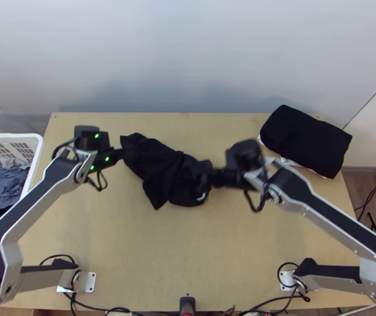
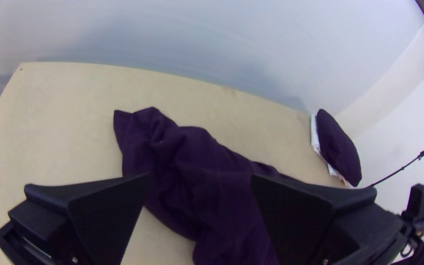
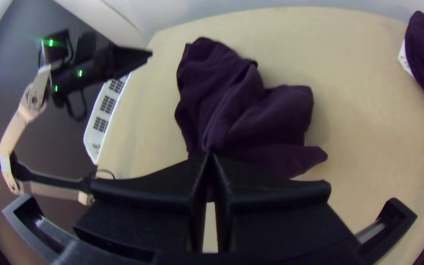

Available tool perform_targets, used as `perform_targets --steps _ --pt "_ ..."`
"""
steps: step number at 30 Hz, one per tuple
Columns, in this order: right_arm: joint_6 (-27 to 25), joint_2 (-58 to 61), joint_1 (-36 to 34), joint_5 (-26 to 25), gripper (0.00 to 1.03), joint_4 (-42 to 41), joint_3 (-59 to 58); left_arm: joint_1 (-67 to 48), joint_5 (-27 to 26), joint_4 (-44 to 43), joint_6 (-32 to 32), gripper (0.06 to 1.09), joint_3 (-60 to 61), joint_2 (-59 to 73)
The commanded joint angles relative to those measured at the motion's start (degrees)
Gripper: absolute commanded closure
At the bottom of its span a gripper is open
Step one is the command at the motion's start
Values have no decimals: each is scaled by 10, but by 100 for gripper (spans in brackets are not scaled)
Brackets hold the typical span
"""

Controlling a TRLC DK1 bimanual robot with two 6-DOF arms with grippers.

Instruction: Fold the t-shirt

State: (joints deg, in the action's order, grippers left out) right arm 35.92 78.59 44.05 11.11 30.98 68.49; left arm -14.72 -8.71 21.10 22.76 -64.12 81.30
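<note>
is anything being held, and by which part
The right gripper pinches the black t-shirt by a fold at its top-view right end; garment part unclear. The open left gripper holds nothing.

No readable text, label, number or sign anywhere on the things in these views.

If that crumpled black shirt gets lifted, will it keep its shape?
Probably not: soft folds suggest the shirt would hang limp. It is only bunched cloth, so likely light, and its loose corner may drag on the table.
</note>
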Motion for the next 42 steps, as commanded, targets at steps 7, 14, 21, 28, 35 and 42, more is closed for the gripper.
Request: perform_targets --steps 7,14,21,28,35,42 --pt "-4 -3 159 22 100 33 -69 -42 22 -1 -37 10 -109 145" --pt "-7 5 153 22 100 27 -64 -88 36 92 -93 10 -124 196" --pt "-11 4 147 22 100 26 -63 -107 51 140 -105 38 -150 234" --pt "-17 4 125 22 100 19 -59 -70 78 112 -79 105 -206 246" --pt "-22 6 92 21 100 7 -61 17 97 128 -23 105 -350 208" --pt "-30 11 38 21 100 -4 -59 97 87 241 -29 105 -305 67"
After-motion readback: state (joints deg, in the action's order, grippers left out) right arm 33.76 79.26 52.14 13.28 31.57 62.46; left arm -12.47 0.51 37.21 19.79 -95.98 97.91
